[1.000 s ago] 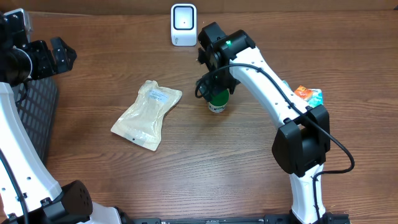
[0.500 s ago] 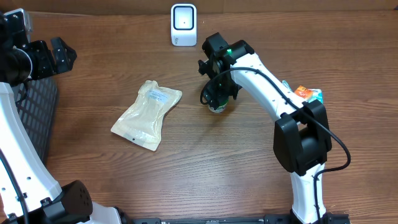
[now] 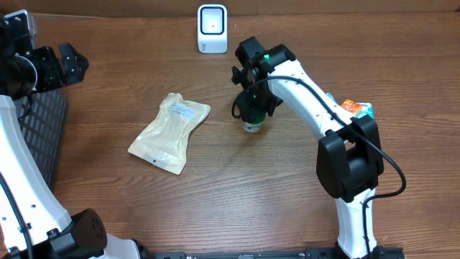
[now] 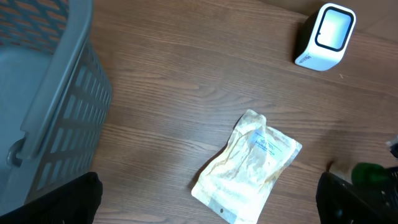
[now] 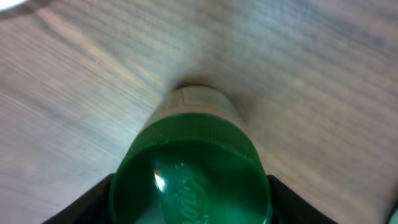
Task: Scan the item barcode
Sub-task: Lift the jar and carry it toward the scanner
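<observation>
Right end effector [image 3: 251, 109] is pointing straight down over the green-capped bottle [image 5: 189, 180], its dark fingers [image 5: 102, 199] sitting close on either side of the cap; they have closed on it and are gripping it. That bottle is standing upright on the wooden surface [image 3: 215, 201], near the middle and a little toward the right arm's side, with its pale body showing under the cap in the wrist view. Just beyond it, at the far edge, the white barcode scanner [image 3: 212, 29] is standing with its window facing up. Toward the left, a beige pouch [image 3: 170, 132] with a printed label is lying flat, apart from the bottle. Off on the right edge, an orange and teal packet [image 3: 357, 109] is peeking out from behind the right arm. Left end effector [image 3: 72, 61] is hanging at the far left with its fingers spread wide and holding nothing, above a grey mesh basket [image 4: 43, 93].
</observation>
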Controlling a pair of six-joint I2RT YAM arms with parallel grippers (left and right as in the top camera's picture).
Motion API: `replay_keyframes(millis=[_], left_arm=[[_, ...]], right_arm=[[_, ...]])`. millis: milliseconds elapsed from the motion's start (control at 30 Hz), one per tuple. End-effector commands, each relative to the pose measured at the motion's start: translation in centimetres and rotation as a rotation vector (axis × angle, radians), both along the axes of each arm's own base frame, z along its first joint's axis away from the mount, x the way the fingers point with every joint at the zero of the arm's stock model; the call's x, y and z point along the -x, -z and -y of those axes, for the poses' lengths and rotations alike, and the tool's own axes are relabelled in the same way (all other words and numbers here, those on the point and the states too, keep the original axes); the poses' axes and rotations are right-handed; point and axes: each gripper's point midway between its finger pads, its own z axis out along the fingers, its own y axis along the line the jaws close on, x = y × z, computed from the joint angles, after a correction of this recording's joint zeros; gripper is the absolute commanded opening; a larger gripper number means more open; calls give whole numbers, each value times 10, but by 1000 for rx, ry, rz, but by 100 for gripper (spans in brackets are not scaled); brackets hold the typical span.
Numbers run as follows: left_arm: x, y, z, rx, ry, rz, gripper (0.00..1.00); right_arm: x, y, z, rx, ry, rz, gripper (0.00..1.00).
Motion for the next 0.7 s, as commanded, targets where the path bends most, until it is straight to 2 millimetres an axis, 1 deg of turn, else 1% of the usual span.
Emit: replay_keyframes(millis=[0,67,167,233,367,467,533,600,667], left_arm=[[-2,0,2,-9,15,0,100],[-2,0,2,-9,15,-1,100],[-2,0,2,-9,15,0,100],[-2,0,2,-9,15,-1,100],[-2,0,2,-9,15,0,100],[-2,0,2,-9,15,0,100],[-2,0,2,-9,15,0,100],[-2,0,2,-9,15,0,100],[-2,0,2,-9,15,-1,100]], right_arm=[[-11,-47,-22,-170,80,5,47],[-8,-74,-32,-267,81,-18,47],[-6,-111,-40,-407,85,-45,47],[-5,-138,-45,-531,88,-73,47],[-5,-181,-44,-761,77,-119,47],[-3,-212,-35,-965,18,-151,47],[-2,-224,-25,-1046,-3,-154,47],[-2,-228,-12,-1080,-11,-143,47],[-7,-230,-4,-1084,20,-137,47]])
